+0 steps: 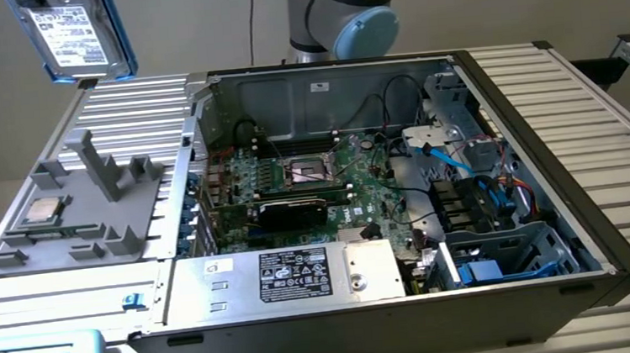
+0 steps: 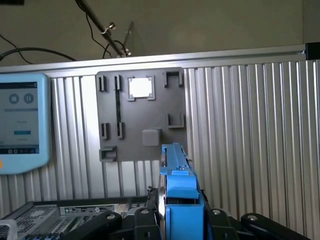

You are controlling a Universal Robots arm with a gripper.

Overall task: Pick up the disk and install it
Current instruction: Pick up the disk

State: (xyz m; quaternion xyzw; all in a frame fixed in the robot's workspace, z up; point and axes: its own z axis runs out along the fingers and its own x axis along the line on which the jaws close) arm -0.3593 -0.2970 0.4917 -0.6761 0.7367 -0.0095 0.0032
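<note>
One disk aloft, clamped in the jaws

One disk (image 1: pixel 77 33), silver-grey with a white printed label and blue plastic rails, hangs tilted, raised clear of the grey fixture tray (image 1: pixel 78 246), at the exterior view's left of the open computer case (image 1: pixel 320 92). The gripper (image 2: pixel 179 220) grasps it edge-on, jaws closed either side of its blue rail.

- The disk (image 1: pixel 77 31): silver-grey, white printed label, blue rails along its edges.
- Tabletop (image 1: pixel 597 120): silver, ribbed in parallel lines.
- Holder tray (image 1: pixel 81 207): plain grey.
- Motherboard (image 1: pixel 327 180): green.
- Metal box (image 1: pixel 289 275): silver, black label.
- Arm joint cap (image 1: pixel 369 29): pale blue.
- Screen casing (image 2: pixel 44 120): pale blue.
</note>
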